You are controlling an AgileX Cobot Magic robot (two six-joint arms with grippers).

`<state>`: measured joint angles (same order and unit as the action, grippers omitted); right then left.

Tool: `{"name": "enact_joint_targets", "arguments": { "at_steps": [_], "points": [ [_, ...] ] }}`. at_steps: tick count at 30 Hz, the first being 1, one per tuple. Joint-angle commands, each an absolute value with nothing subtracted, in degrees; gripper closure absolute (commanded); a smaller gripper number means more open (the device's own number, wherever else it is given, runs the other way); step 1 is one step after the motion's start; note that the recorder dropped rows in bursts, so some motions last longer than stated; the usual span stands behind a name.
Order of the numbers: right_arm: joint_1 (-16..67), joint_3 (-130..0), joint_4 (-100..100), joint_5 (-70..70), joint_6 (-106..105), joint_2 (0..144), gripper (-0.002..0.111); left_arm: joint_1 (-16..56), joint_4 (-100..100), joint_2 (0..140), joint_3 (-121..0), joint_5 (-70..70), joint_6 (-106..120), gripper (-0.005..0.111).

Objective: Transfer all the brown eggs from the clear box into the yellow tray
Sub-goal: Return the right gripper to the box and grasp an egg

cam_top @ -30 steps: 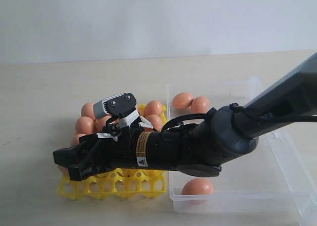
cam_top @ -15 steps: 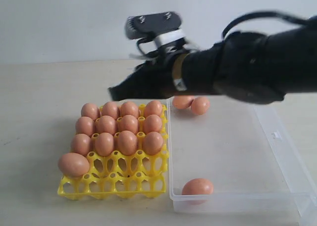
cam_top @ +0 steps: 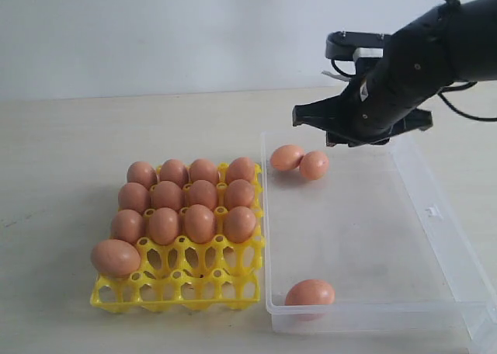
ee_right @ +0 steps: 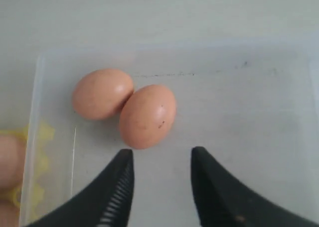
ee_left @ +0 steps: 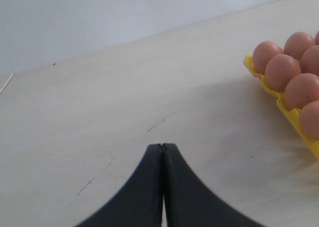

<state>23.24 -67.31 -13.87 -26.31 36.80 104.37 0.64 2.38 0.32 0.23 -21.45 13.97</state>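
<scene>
Pale tabletop (cam_top: 70,129) all round; my right pincer (ee_right: 162,155) hangs open, empty, near two touching brown eggs (ee_right: 147,116) inside the clear box (ee_right: 249,102) — closing on one could send its neighbour rolling.

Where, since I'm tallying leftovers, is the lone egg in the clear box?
Exterior view: the lone egg lies by the clear box's near wall, left side, close to the yellow tray's corner.
</scene>
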Motion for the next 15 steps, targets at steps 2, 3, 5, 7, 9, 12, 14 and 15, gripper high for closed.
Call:
{"name": "enact_joint_targets", "arguments": {
  "at_steps": [2, 3, 5, 7, 9, 12, 14, 15],
  "points": [
    [21.32, -67.90, -5.97, -18.19, 45.36, 109.50, 0.048, 0.67, 2.84, 0.00, 0.00, -20.82, 13.55, 0.107],
    [21.32, -67.90, -5.97, -16.73, 46.71, 110.17, 0.047, 0.67, 2.84, 0.00, 0.00, -20.82, 13.55, 0.107],
    [21.32, -67.90, -5.97, -14.30, 48.52, 111.50, 0.047, 0.67, 2.84, 0.00, 0.00, -20.82, 13.55, 0.107],
    [21.18, -67.90, -5.97, -12.96, 51.41, 113.06, 0.047, 0.67, 2.84, 0.00, 0.00, -20.82, 13.55, 0.107],
    [21.15, -68.17, -6.22, -12.22, 55.44, 114.87, 0.047, 0.67, 2.84, 0.00, 0.00, -20.82, 13.55, 0.107],
    [20.88, -69.11, -6.63, -12.46, 57.08, 116.99, 0.047, 0.67, 2.84, 0.00, 0.00, -20.82, 13.55, 0.107],
    [20.87, -69.77, -6.63, -12.21, 57.08, 118.03, 0.047, 0.67, 2.84, 0.00, 0.00, -20.82, 13.55, 0.107],
    [20.87, -70.29, -6.63, -12.21, 57.08, 118.63, 0.047, 0.67, 2.84, 0.00, 0.00, -20.82, 13.55, 0.107]
  ]
}}
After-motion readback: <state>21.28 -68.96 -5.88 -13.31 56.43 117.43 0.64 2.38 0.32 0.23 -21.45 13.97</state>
